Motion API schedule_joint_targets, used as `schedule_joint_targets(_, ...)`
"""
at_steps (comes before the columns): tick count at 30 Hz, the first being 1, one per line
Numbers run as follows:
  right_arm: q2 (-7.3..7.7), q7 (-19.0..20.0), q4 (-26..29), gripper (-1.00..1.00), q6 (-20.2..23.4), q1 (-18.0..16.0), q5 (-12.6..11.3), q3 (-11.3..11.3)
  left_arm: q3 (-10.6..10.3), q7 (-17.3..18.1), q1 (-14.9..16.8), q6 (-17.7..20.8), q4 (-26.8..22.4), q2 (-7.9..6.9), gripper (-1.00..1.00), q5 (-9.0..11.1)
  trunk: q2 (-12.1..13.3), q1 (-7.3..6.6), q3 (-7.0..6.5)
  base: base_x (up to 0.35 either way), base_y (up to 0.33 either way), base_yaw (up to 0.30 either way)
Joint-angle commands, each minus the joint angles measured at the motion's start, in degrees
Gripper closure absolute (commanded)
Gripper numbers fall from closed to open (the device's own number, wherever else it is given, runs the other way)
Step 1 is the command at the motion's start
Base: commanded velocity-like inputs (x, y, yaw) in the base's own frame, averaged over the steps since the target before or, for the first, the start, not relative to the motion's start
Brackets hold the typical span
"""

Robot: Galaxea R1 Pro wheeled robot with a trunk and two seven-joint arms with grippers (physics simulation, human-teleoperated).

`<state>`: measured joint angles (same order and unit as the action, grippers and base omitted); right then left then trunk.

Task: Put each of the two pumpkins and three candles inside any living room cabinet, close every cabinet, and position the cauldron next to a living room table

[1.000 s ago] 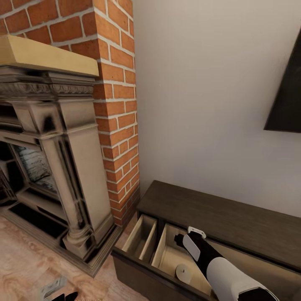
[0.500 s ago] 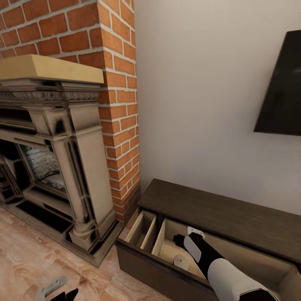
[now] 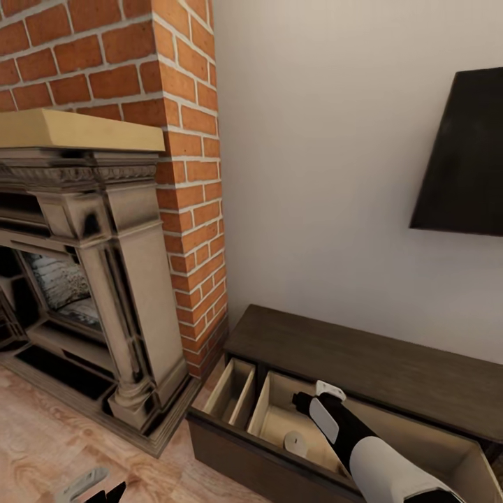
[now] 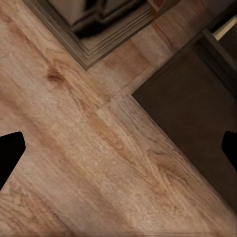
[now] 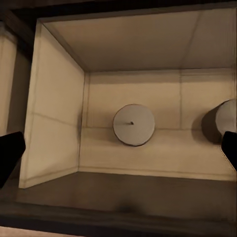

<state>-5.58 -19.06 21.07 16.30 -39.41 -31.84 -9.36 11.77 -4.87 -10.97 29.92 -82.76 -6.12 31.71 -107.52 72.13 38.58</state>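
While hanging over the pulled-out drawer [image 3: 260, 416] of the cabinet [image 3: 363, 356], holds nothing (right pincer [image 5: 119, 150], fingertips released and spread wide). Looks straight down into the pale wooden box. Directly beneath it, centred between the two dark fingertips but well below them: one candle [image 5: 133, 124], upright on the drawer bottom, wick end up. Close by the far fingertip of the same pincer: a second candle [image 5: 222, 121], also upright and partly cut off at the frame edge. Neither touched by the pincer. Beyond the drawer's side wall, away from the arm: a narrower compartment [image 3: 234, 391], also open.

Further off, hovers low over the plank floor [image 4: 98, 148] (left pincer [image 4: 119, 152], likewise released, nothing between its fingertips). Just beside it: the dark front corner of the cabinet and the stepped base of the fireplace [image 3: 105, 244].

Above and behind the right pincer: brick column [image 3: 181, 140], plain wall, black TV [image 3: 461, 161].
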Motion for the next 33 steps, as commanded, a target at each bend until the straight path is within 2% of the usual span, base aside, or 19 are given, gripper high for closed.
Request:
schedule_joint_targets(1, 0.07, -0.5, 0.1, -1.0, 0.2, 0.0, -0.4, -0.5, 0.0, -0.5, 0.0, 0.0, 0.3, -0.02, -1.0, 0.7, 0.4, -0.23, -0.22, 0.0, 0.0, -0.186)
schedule_joint_targets(9, 0.11, -0.5, 0.1, -1.0, 0.2, 0.1, -0.4, -0.5, -0.1, -0.4, 0.0, -0.3, 1.1, -0.03, -1.0, 0.6, 3.6, -1.98, -2.2, 0.0, 0.0, -0.172)
schedule_joint_targets(20, 0.08, -0.5, 0.2, -1.0, 0.1, 0.1, -0.4, -0.6, -0.1, -0.4, 0.0, -0.3, 1.1, -0.03, -1.0, 0.6, 8.0, -4.4, -4.33, 0.0, 0.0, -0.031)
schedule_joint_targets(26, 0.08, -0.4, 0.1, -1.0, -2.2, 0.5, -0.4, -0.6, -0.1, -0.3, 0.0, -0.3, 1.1, -0.03, -1.0, 0.7, 10.4, -5.72, -5.82, 0.0, 0.0, -0.141)
schedule_joint_targets(33, 0.12, -0.4, 0.1, -1.0, -2.7, 0.8, -0.4, -0.6, -0.1, -0.1, 0.0, -0.3, 1.1, -0.03, -1.0, 0.7, 13.2, -7.26, -7.64, 0.0, 0.0, -0.167)
